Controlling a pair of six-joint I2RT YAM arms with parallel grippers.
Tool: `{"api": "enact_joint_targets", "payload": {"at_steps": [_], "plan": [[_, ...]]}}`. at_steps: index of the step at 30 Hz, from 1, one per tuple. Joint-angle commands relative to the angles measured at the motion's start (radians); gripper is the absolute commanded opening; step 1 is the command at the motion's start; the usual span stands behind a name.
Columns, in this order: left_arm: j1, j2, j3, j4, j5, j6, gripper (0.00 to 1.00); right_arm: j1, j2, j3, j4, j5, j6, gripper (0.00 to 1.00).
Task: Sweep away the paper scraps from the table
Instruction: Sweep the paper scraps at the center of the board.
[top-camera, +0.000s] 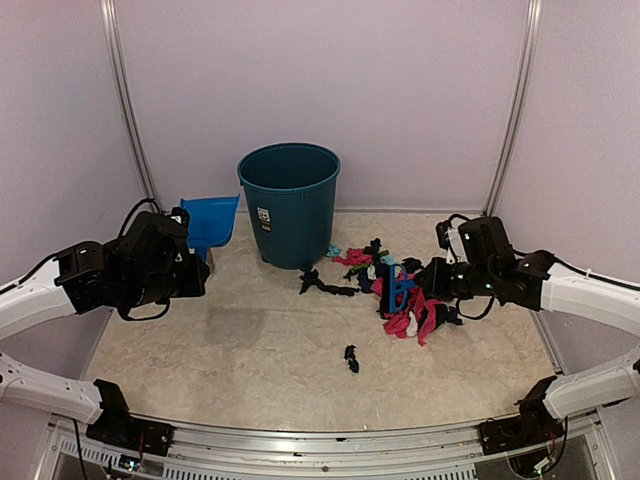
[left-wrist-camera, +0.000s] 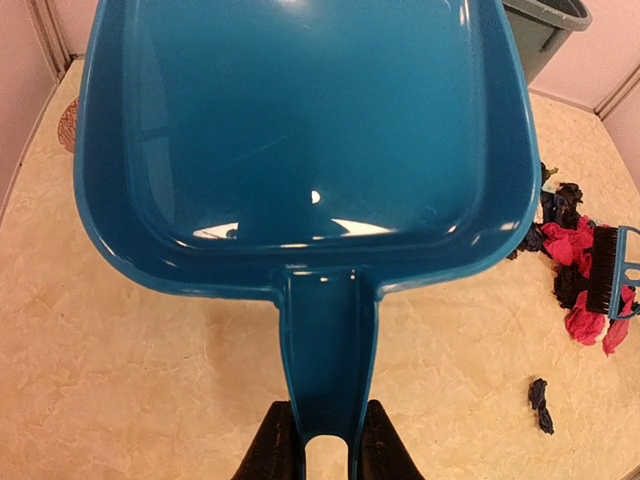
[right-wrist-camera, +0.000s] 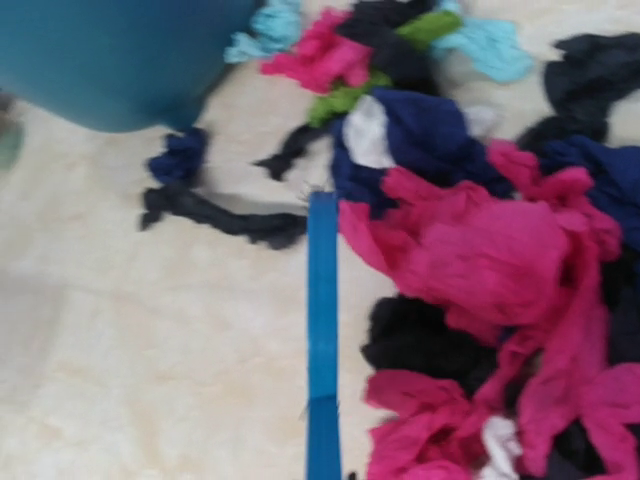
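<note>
The paper scraps (top-camera: 410, 305) lie in a magenta, black and dark blue heap right of the middle of the table (top-camera: 240, 340), with one black bit (top-camera: 351, 357) apart at the front. My right gripper (top-camera: 420, 282) is shut on a blue hand brush (top-camera: 396, 290) standing in the heap. In the right wrist view only the brush's blue edge (right-wrist-camera: 322, 330) shows beside the scraps (right-wrist-camera: 480, 250); the fingers are hidden. My left gripper (left-wrist-camera: 325, 455) is shut on the handle of a blue dustpan (left-wrist-camera: 300, 130), held at the far left (top-camera: 210, 222), well away from the heap (left-wrist-camera: 570, 250).
A dark teal bin (top-camera: 290, 205) stands at the back centre, close to the far edge of the heap and right beside the dustpan. Lilac walls close in the table on three sides. A metal rail (top-camera: 330, 435) runs along the front.
</note>
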Motion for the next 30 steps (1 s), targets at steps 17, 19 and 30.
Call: {"api": "enact_joint_targets", "payload": {"at_steps": [17,19,30], "plan": [[-0.022,0.012,-0.028,0.002,0.078,-0.019,0.07,0.089,0.533,0.295,0.489,-0.148,0.179,0.0],[-0.03,0.008,-0.03,-0.011,0.07,-0.026,0.06,0.089,0.591,0.329,0.505,-0.161,0.193,0.0],[-0.043,-0.007,-0.04,-0.017,0.062,-0.034,0.07,0.052,0.73,0.345,0.526,-0.139,0.251,0.0]]}}
